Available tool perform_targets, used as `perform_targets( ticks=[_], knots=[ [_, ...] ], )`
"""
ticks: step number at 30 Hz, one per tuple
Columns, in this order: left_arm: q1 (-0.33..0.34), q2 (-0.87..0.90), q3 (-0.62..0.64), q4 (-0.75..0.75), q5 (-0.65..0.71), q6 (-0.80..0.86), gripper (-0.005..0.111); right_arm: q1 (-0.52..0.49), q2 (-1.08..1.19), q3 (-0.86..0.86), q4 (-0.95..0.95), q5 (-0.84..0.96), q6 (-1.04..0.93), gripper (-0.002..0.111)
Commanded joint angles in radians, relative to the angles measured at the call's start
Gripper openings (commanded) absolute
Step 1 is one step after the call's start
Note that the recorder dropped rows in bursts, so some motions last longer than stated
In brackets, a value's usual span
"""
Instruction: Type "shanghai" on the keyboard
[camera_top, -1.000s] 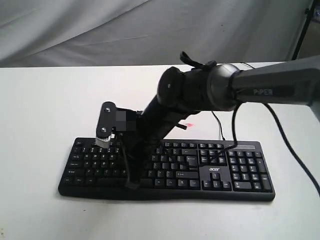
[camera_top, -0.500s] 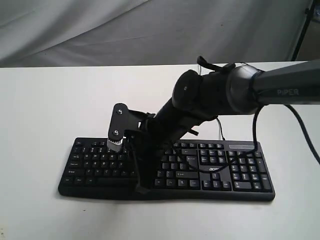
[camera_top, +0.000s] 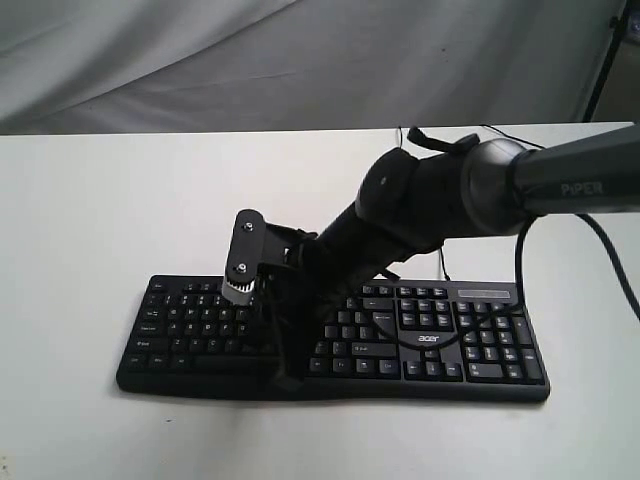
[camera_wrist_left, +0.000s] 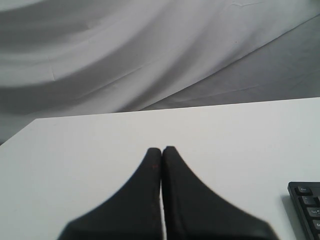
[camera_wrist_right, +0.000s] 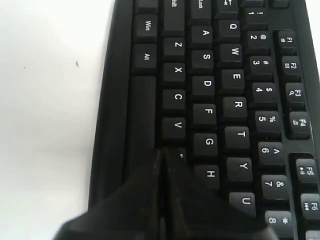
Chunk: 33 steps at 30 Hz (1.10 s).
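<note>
Two matte black fingers, flat-sided and tapering to blunt tips, make up my right end effector (camera_wrist_right: 162, 156). They are clenched together with no gap and nothing between them. The right wrist view puts those tips over the keyboard (camera_wrist_right: 210, 85), at the edge of the long smooth space bar (camera_wrist_right: 141, 110) and just past the V key (camera_wrist_right: 177, 125). They cover most of the next key in that row; whether they touch it I cannot tell. The H key (camera_wrist_right: 210, 174) sits just beside one finger. The keycaps are squarish, slightly dished black plastic with white legends.

Only the exterior view takes in the whole wide keyboard, lying flat on the smooth white counter (camera_top: 90, 200). Its number pad and small white "acer" logo (camera_top: 428, 339) are on that view's right. My glossy dark right arm (camera_top: 440, 195) is stretched across the middle to the keyboard's left half, with a knurled silver ring (camera_top: 237, 291) at the wrist. Grey cloth (camera_top: 200, 60) hangs behind in soft folds.

My left end effector (camera_wrist_left: 161, 150) appears only in its own wrist view. It has the same black wedge-shaped fingers, clenched on nothing, over bare counter and well apart from one corner of the keyboard.
</note>
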Motion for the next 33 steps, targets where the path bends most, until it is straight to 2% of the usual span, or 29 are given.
perform_targets(
  ticks=[1, 33],
  knots=[
    [-0.004, 0.003, 0.005, -0.001, -0.004, -0.003, 0.001, -0.01, -0.003, 0.007, 0.004, -0.028, -0.002, 0.0],
    [-0.004, 0.003, 0.005, -0.001, -0.004, -0.003, 0.001, -0.01, 0.009, 0.009, -0.014, -0.042, -0.006, 0.0]
  ],
)
